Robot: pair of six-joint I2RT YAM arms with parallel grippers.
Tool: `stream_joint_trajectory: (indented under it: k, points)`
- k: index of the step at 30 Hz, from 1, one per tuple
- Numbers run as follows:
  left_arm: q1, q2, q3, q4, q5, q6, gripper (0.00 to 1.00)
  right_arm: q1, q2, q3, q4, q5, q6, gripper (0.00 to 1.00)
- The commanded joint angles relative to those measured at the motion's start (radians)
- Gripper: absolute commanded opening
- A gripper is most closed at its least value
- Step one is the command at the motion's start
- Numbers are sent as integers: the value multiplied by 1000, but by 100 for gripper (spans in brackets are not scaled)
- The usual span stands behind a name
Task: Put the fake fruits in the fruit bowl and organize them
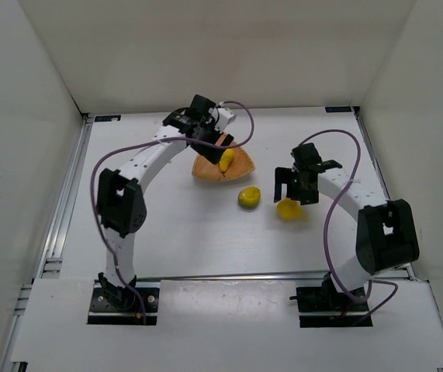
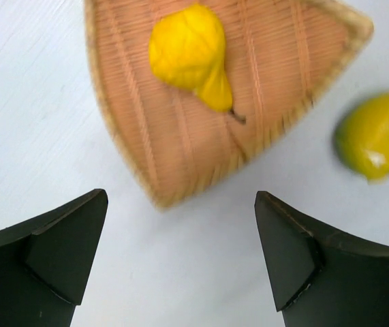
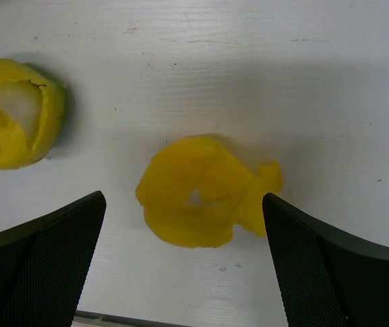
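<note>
hovering over the left side of the fruit bowl [image 2: 269, 75], the left end effector [image 2: 180, 197] has its jaws spread wide with nothing between them. one yellow pear [image 2: 187, 51] lies on its side inside the bowl, stem end toward the wrist camera, apart from both fingers. the bowl's far edge is cut off at the top of the left wrist view and its rim is blurred there. in the top view the left wrist hides the bowl's far-left rim.

the green-and-yellow citrus [image 1: 249, 198] sits on the table [image 1: 167, 232], outside the bowl, near its corner. it is cropped at the frame edge in both wrist views.

the second yellow fruit [image 3: 201, 201] lies on the table right of the citrus, near it but not touching. the right end effector [image 1: 302, 186] hangs over it, jaws wide apart, fingers either side, no contact visible. this fruit looks dented, with a pale spot mid-body. i cannot make out its stem or which way it lies.
</note>
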Motion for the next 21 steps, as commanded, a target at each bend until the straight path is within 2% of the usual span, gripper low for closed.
stream_joint_trajectory:
  k: [1, 6, 9, 10, 13, 15, 16, 18, 21]
  points:
    - [3, -237, -135, 3, -79, 8, 100, 18, 58, 54, 1, 44, 43, 100]
    - [108, -409, -400, 3, -129, -33, 100, 54, 153, 65, -9, 85, 100, 98]
    - [160, -519, -538, 24, -129, -33, 100, 67, 180, 56, -9, 104, 126, 85]
    - [174, -542, -563, 24, -129, -33, 100, 77, 193, 56, -9, 104, 140, 73]
    - [226, -607, -637, 24, -129, -42, 100, 87, 203, 56, -18, 133, 178, 57]
    - [261, -638, -671, 33, -129, -42, 100, 87, 203, 56, -27, 144, 188, 49]
    - [270, -653, -681, 34, -129, -42, 100, 96, 190, 67, -27, 153, 200, 40]
    - [286, -664, -697, 34, -129, -42, 100, 96, 180, 81, -50, 164, 209, 35]
    - [312, -684, -726, 43, -129, -51, 100, 105, 131, 142, -102, 212, 232, 35]
